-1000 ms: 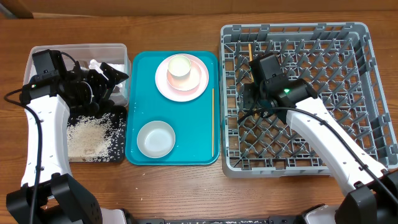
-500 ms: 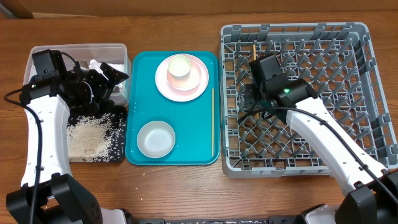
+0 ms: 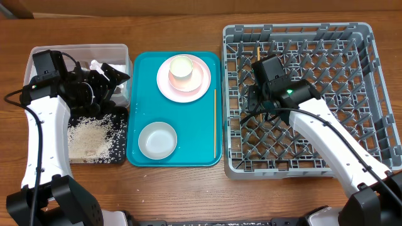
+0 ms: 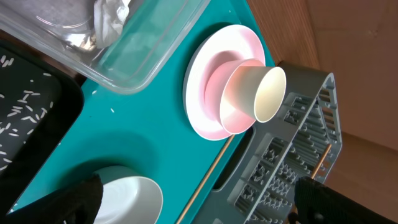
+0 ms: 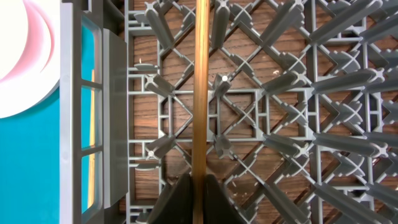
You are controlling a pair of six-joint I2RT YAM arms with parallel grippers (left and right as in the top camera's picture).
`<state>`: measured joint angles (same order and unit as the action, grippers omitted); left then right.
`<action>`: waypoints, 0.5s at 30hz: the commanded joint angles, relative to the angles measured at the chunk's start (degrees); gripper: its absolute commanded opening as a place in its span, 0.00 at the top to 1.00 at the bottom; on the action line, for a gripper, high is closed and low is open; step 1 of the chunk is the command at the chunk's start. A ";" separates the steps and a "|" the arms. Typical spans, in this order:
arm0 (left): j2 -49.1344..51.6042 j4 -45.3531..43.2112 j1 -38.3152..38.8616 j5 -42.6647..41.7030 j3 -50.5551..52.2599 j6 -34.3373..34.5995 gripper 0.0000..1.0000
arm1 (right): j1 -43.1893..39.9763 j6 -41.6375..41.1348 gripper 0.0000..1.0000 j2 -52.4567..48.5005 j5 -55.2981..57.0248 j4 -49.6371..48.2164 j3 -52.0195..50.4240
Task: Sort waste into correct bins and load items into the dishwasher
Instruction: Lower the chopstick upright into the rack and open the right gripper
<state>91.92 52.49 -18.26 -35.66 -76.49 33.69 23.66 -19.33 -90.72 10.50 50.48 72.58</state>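
Held chopstick (image 5: 201, 93): a thin wooden stick, pinched at its lower end and running straight up the right wrist view over the rack's pegs; in the overhead view its tip (image 3: 258, 50) shows near the rack's upper-left corner.
Change over the last second: that tip has drifted slightly to the right along the back of the rack, and the right arm has shifted with it. Everything else lies as it did.
Right gripper (image 5: 200, 183): jaws narrowed to the stick's width, both pads clamped on the chopstick, working above the left part of the rack.
Dish rack (image 3: 358, 37): grey lattice walls and upright pegs, standing right of the teal tray; wood grain shows through its floor (image 5: 280, 81).
2nd chopstick (image 3: 215, 122): flat on the teal tray, along its right edge — just beside the rack wall.
Pink plate (image 3: 201, 88): at the back of the teal tray (image 3: 141, 69), with the cream cup (image 3: 181, 68) standing on it.
White bowl (image 3: 157, 140): 1 in view, at the tray's front left.
Left gripper (image 3: 120, 91): jaws spread as wide as they go, gripping no object, hanging over the tub's right side by the teal tray's edge.
Clear tub (image 3: 119, 50): back left, crumpled napkins (image 3: 95, 64) inside.
Black tray (image 3: 119, 154): in front of the tub — loose rice (image 3: 88, 135) scattered across it.
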 commanded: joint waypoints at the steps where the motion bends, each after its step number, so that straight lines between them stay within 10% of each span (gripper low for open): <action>1: -0.55 -0.07 -0.09 0.37 -0.96 -0.92 0.00 | -0.11 -0.39 0.96 0.92 0.61 -0.09 -0.26; 15: -0.55 -0.07 -0.09 0.35 -0.96 -0.90 0.00 | -0.11 -0.22 0.96 -3.69 0.52 0.46 -0.26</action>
<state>91.94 52.49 -18.26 -35.66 -76.49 33.69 23.66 -19.29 -92.27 10.55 50.76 72.58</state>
